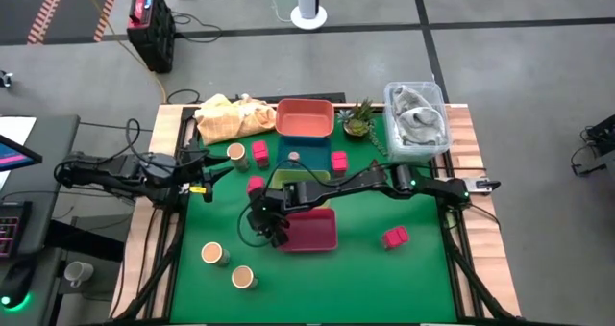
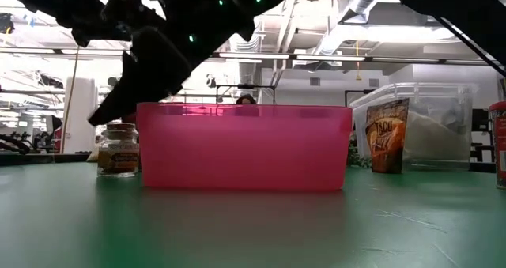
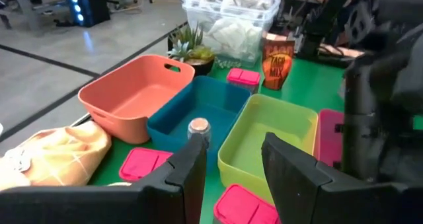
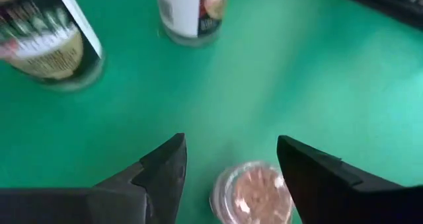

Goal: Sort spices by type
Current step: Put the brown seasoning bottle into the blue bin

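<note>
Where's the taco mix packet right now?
Low view: the orange-brown packet stands upright right of the pink tray, in front of the clear bin. Left wrist view shows it beside a pink cube.

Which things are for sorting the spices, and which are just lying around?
For the job: pink cubes, tan-topped jars, tiny shaker jar, orange-brown packet.
Just lying about: potted plant, yellow cloth, clear bin.
</note>
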